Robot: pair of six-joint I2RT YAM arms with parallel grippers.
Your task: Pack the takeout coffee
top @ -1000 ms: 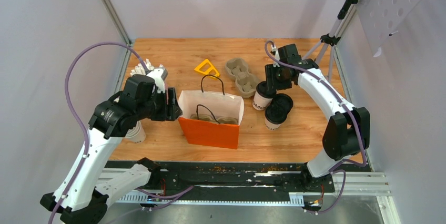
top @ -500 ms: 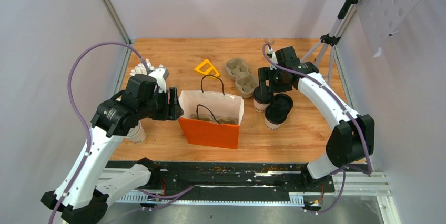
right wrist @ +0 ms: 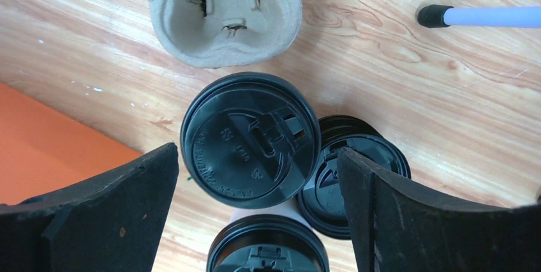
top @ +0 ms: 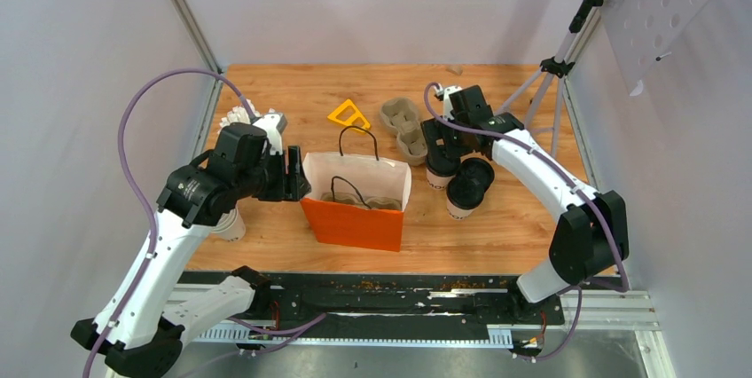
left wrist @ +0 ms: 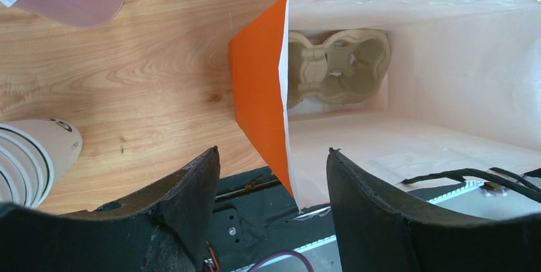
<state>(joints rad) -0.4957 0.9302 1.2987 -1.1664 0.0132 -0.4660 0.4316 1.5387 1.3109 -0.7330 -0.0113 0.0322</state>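
Three white takeout coffee cups with black lids stand close together right of the bag. The right wrist view shows one lid in the middle (right wrist: pixel 250 139), one to the right (right wrist: pixel 357 170) and one at the bottom edge (right wrist: pixel 268 249). All three show from above (top: pixel 439 171) (top: pixel 468 185). My right gripper (right wrist: pixel 256 151) (top: pixel 441 145) is open, just above the middle lid, its fingers either side and holding nothing. My left gripper (left wrist: pixel 273 152) (top: pixel 293 176) is open, with the left wall of the orange paper bag (left wrist: pixel 258 93) (top: pixel 353 218) between its fingers.
A pulp cup carrier (left wrist: pixel 335 68) lies at the bottom of the bag. A second carrier (top: pixel 403 125) (right wrist: pixel 223 10) sits behind the cups. A stack of lidless cups (top: pixel 229 223) (left wrist: pixel 32 157), a yellow triangle (top: pixel 348 114) and a tripod (top: pixel 554 85) are nearby.
My right gripper has moved left and now sits over the lidded cups. The left gripper has stayed at the bag's left edge, shifting only slightly.
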